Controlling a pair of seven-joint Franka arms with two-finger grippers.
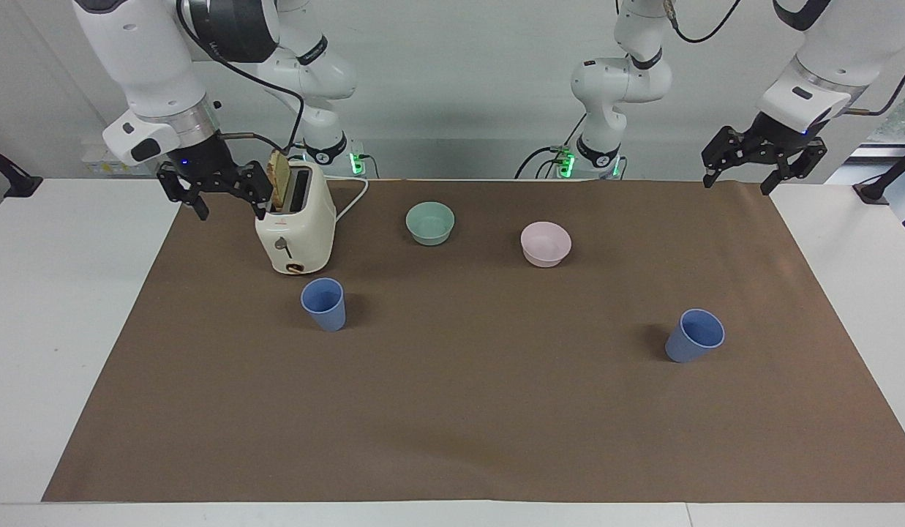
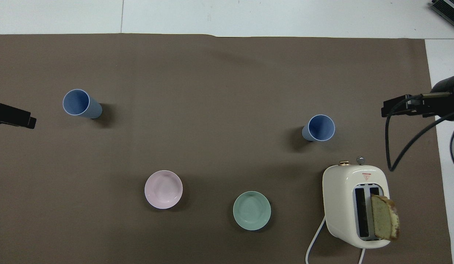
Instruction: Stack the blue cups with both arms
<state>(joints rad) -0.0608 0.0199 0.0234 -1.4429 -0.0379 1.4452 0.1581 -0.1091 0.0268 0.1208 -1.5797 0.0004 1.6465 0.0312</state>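
Note:
Two blue cups stand upright and apart on the brown mat. One cup is just farther from the robots than the toaster, toward the right arm's end. The other cup stands toward the left arm's end. My right gripper hangs open and empty above the mat's edge beside the toaster. Above the mat's side edge at the left arm's end, my left gripper is open and holds nothing. Both arms wait, well away from the cups.
A cream toaster with a bread slice sticking up stands close to the right gripper. A mint-green bowl and a pale pink bowl sit nearer the robots than the cups.

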